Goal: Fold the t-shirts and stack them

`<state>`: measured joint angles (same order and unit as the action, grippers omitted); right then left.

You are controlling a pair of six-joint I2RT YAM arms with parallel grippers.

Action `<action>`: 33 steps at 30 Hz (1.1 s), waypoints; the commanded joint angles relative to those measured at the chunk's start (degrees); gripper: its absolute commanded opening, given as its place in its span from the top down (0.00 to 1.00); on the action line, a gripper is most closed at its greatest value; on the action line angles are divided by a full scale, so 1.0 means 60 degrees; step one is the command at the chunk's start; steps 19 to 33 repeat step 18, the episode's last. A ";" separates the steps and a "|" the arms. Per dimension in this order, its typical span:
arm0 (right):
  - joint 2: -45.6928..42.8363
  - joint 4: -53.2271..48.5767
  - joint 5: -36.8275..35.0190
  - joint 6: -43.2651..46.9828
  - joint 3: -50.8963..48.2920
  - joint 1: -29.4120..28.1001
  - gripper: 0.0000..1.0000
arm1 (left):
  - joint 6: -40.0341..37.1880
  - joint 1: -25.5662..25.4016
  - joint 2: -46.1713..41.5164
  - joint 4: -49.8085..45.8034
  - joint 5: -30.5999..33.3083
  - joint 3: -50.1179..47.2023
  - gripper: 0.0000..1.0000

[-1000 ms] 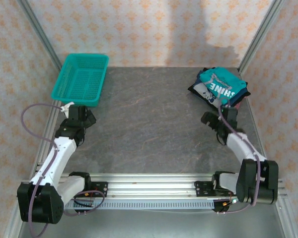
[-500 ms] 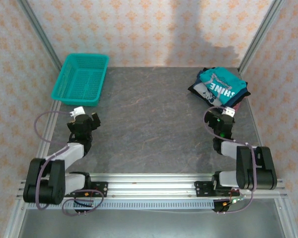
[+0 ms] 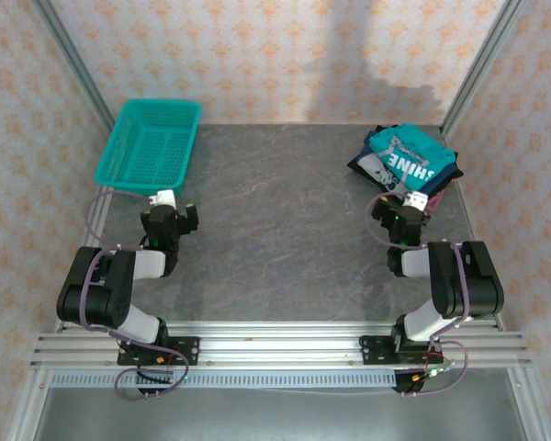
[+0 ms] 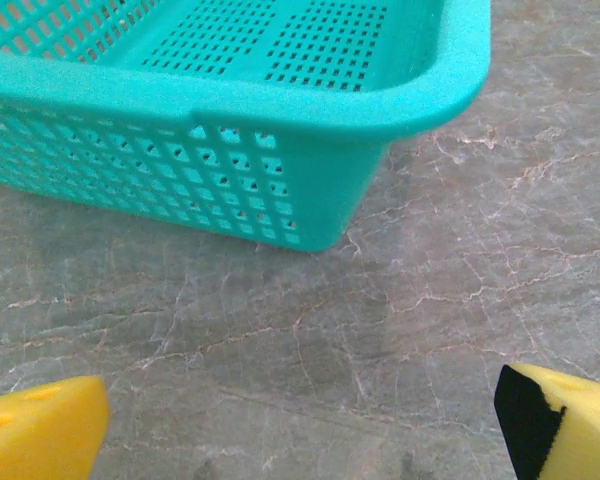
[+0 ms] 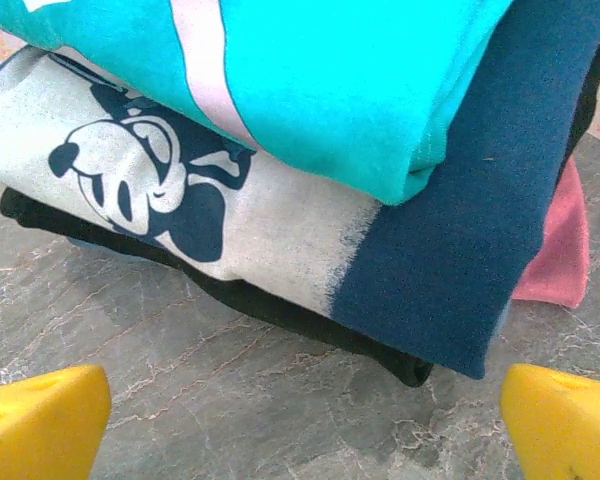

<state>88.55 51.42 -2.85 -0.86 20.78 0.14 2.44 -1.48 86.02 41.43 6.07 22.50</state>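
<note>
The t-shirts lie in a folded stack point(image 3: 406, 163) at the table's back right. The teal t-shirt point(image 5: 330, 80) with white "SHINE" print is on top, and the light grey and navy t-shirt point(image 5: 460, 240) with a navy cartoon print sits under it. A black garment point(image 5: 280, 310) and a pink one point(image 5: 560, 250) lie beneath. My right gripper point(image 3: 402, 211) sits low just in front of the stack, open, its yellow fingertips point(image 5: 40, 420) apart over bare table. My left gripper point(image 3: 172, 215) is open near the basket, with nothing between its fingertips point(image 4: 565, 420).
A teal plastic mesh basket point(image 3: 149, 147) stands at the back left, its near wall point(image 4: 230, 180) close in front of the left gripper. Both arms are folded low near their bases. Grey marbled tabletop point(image 3: 275, 211) spans the middle, and metal frame posts stand at the back corners.
Both arms have edged slightly toward the back of the table. The left gripper shifted right and the right gripper moved slightly toward the stack. Both stayed open.
</note>
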 commanded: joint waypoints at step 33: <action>-0.0043 -0.0107 0.0457 0.0423 0.0200 -0.0035 0.01 | -0.0406 -0.0178 -0.0047 0.0274 0.0186 0.0263 0.00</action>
